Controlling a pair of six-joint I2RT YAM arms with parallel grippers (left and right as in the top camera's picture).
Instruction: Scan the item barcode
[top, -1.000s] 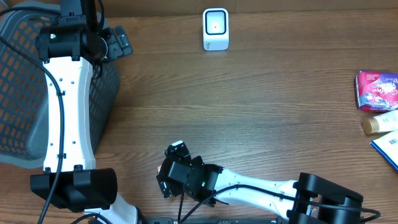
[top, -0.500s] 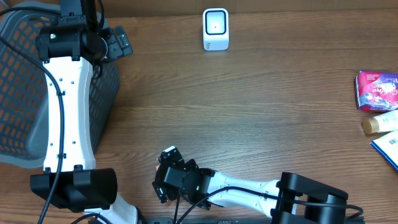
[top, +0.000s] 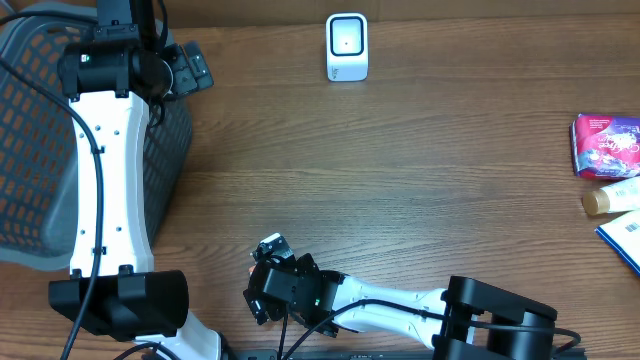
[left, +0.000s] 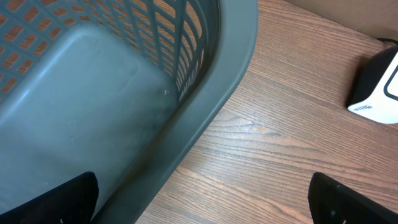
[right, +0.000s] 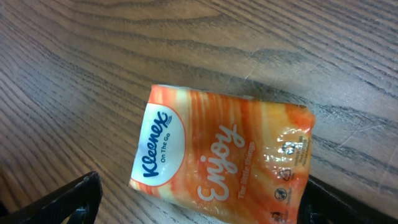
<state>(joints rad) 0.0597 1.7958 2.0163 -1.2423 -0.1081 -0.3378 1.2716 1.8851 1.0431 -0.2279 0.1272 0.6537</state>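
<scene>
**A:** Where is the tissue pack (right: 224, 162)?

**B:** Flat on the wood-grain worktop (top: 420, 180), well apart from the boxy white scanner (top: 347, 46), toward the robot's side. It is a glossy, crinkled orange plastic packet with a white oval label.

**A:** And the 2 grippers?

**B:** The right gripper (right: 205, 200) hangs over the pack, jaws spread wide, grasping nothing. The left gripper (left: 205, 199), also released, hovers at the smooth rim of a grey plastic lattice basket (left: 211, 118), on the side facing the scanner.
</scene>
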